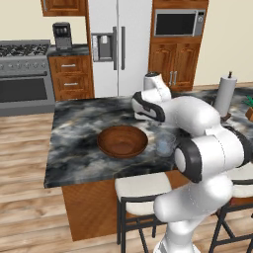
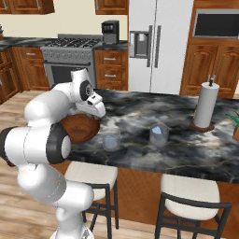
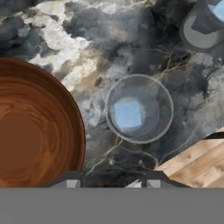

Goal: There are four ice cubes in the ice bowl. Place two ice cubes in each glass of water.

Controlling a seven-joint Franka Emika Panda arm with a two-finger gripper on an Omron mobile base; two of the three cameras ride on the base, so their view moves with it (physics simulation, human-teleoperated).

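The wooden ice bowl [image 3: 35, 131] lies at the left of the hand view, and its visible inside is bare wood. Right of it stands a glass of water [image 3: 139, 108] with one pale-blue ice cube [image 3: 128, 113] in it. A second glass [image 3: 199, 28] sits at the top right, with a cube [image 3: 217, 8] partly cut off by the frame. My gripper [image 3: 111, 183] hovers above the counter between bowl and near glass, open, with nothing between its fingers. From the base, the bowl [image 1: 122, 141] and near glass [image 1: 165, 146] sit side by side. The right base view has my gripper [image 2: 99, 113] over the bowl [image 2: 79, 128], beside both glasses [image 2: 112, 139] [image 2: 159, 134].
The dark marble island counter [image 1: 79, 133] carries everything. A white paper-towel roll [image 2: 205, 105] stands at its far right. Two stools [image 2: 191, 191] [image 1: 143, 192] sit under the near edge. Wooden floor [image 3: 192, 162] lies past the counter's edge.
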